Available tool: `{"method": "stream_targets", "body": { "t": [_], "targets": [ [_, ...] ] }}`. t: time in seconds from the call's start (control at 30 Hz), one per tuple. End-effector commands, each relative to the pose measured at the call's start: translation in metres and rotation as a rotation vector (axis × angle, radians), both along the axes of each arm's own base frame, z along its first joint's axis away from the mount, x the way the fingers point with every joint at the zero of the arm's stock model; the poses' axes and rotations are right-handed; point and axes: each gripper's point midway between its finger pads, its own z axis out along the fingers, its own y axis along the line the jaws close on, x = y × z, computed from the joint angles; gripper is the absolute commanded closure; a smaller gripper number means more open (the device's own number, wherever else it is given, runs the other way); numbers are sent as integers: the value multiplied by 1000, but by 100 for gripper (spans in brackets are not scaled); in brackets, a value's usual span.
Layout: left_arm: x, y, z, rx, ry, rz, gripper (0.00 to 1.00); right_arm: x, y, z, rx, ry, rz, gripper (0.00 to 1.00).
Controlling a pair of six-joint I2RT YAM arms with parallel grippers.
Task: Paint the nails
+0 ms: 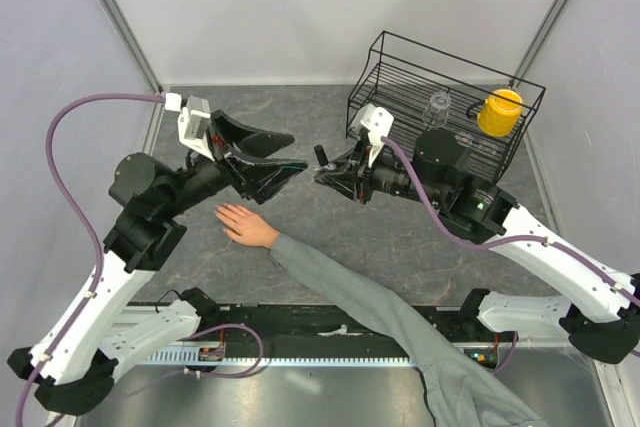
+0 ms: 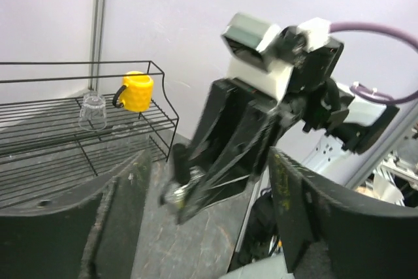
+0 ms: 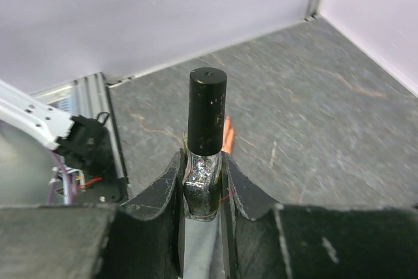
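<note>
Two grippers face each other above the middle of the grey desk (image 1: 400,232), tips close but apart. The left gripper (image 1: 298,155) reaches in from the left edge with its jaws spread wide and nothing between them; in the left wrist view its two dark fingers (image 2: 313,213) stand far apart at the bottom of the frame. The right gripper (image 1: 325,175) comes in from the right side and is clamped on a small bottle (image 3: 207,112), which stands upright between the pads, its black cap rising above the fingertips and its glossy body pinched below. A bare hand (image 1: 246,224) lies flat, palm down, on the desk nearer the front edge, just below and in front of the left gripper, with its fingers pointing toward the left edge. Its long grey sleeve (image 1: 370,297) runs back diagonally to the front right. The nails (image 1: 224,211) are at the fingertips on the left end of that hand, too small to make out singly, and well below both grippers. In the far right corner stands a black wire rack (image 1: 400,67) holding a yellow mug (image 1: 499,112) and a clear glass (image 1: 438,107), both apart from each other.
</note>
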Motion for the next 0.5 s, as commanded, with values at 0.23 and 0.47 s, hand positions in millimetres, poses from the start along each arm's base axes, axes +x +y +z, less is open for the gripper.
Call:
{"method": "stream_targets", "body": {
  "t": [0.23, 0.47],
  "targets": [
    [45, -27, -22, 63, 87, 230, 38, 20, -12, 26, 20, -73, -123, 100],
    [42, -46, -33, 89, 93, 164, 54, 16, -16, 29, 29, -79, -120, 100]
  ]
}}
